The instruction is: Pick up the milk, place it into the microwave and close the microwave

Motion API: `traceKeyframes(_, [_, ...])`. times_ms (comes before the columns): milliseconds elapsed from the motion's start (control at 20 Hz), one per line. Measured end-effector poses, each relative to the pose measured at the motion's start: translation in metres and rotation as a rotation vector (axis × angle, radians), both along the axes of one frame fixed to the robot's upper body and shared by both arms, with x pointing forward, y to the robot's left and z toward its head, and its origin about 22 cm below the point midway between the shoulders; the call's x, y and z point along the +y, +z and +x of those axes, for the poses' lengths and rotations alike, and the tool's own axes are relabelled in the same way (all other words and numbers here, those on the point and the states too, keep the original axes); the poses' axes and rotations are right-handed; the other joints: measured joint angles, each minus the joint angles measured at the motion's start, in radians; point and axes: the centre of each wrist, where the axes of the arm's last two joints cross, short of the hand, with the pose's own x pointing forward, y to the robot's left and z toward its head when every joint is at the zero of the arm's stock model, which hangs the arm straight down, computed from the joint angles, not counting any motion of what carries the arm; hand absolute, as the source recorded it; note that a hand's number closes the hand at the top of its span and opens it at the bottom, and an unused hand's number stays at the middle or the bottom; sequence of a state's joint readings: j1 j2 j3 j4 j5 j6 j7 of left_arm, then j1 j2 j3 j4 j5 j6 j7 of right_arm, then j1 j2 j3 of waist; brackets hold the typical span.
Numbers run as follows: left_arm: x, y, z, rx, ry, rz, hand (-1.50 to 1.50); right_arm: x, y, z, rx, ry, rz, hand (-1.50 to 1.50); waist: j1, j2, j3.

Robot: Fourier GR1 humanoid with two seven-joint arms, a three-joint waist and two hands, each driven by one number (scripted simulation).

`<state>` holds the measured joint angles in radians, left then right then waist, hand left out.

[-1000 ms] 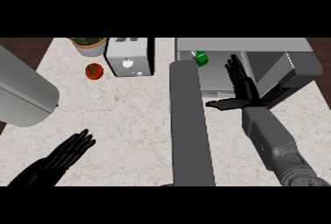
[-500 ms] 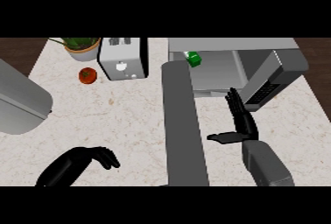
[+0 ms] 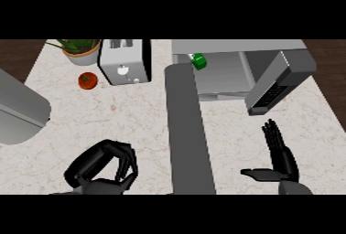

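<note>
The grey microwave (image 3: 236,46) stands at the back right with its cavity showing. Its door (image 3: 186,132) swings out toward me as a long grey slab down the middle of the counter. A small green object (image 3: 198,61), which I take for the milk, sits inside on the cavity's left side, back from the front edge. My right hand (image 3: 278,161) is open at the lower right, fingers straight and thumb out to the left. It is well short of the microwave and touches nothing. On the door's left side, my left hand (image 3: 101,167) is low down with fingers curled and nothing in them.
A white toaster (image 3: 125,61) stands at the back left of the microwave, with a potted plant (image 3: 81,49) and a red tomato (image 3: 88,80) beside it. A large grey rounded body (image 3: 19,114) fills the left edge. The microwave's button panel (image 3: 273,89) juts out at the right.
My right hand has drawn back from the microwave's opening toward the lower edge, still open. My left hand's fingers have curled in. The green object stays inside the microwave.
</note>
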<state>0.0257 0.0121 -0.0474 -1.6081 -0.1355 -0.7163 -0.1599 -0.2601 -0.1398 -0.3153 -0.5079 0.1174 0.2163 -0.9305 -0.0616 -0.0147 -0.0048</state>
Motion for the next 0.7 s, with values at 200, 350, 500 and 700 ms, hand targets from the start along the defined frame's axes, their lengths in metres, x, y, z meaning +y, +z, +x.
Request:
traceKeyframes(200, [-0.025, -0.009, 0.006, -0.022, -0.044, 0.039, 1.5, -0.028, 0.002, -0.037, -0.011, -0.049, -0.014, -1.5, 0.0, 0.002, 0.0])
traceKeyframes(350, [-0.041, -0.019, 0.011, -0.033, -0.067, 0.047, 1.5, -0.046, 0.009, -0.065, -0.019, -0.067, -0.021, -1.5, 0.002, 0.005, -0.001])
traceKeyframes(500, [-0.06, -0.028, 0.01, -0.069, -0.08, 0.058, 1.5, -0.056, 0.02, -0.086, -0.033, -0.059, -0.013, -1.5, 0.006, 0.007, 0.0])
traceKeyframes(700, [-0.089, -0.037, 0.011, -0.076, -0.112, 0.05, 1.5, -0.069, 0.044, -0.102, -0.084, -0.048, -0.007, -1.5, 0.008, 0.01, 0.001])
